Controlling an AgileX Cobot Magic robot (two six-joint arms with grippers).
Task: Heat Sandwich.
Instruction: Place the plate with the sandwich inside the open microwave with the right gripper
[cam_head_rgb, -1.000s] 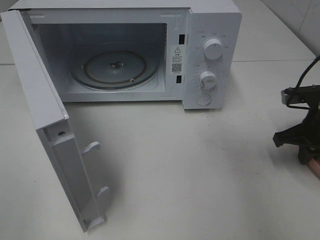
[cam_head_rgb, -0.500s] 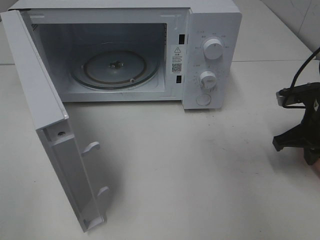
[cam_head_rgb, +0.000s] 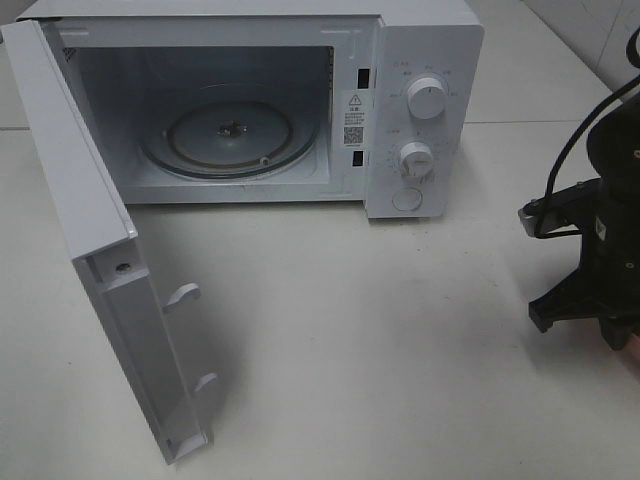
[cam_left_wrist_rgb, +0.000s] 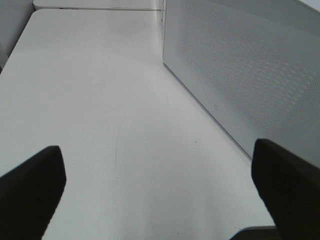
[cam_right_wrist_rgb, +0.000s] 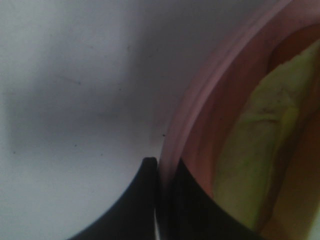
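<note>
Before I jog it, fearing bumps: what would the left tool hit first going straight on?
Probably nothing nearby: the left tool faces bare table; the microwave door runs alongside, off its line. Depth is unclear.

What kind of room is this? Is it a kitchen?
Probably a robot lab set up like a kitchen: a white microwave stands door-open on a white table, with a black robot arm beside it holding a pink plate.

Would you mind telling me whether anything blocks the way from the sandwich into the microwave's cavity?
Nothing visible does. The door stands swung wide open, the glass turntable is bare, and the right gripper clamps the rim of the pink plate holding the sandwich.
</note>
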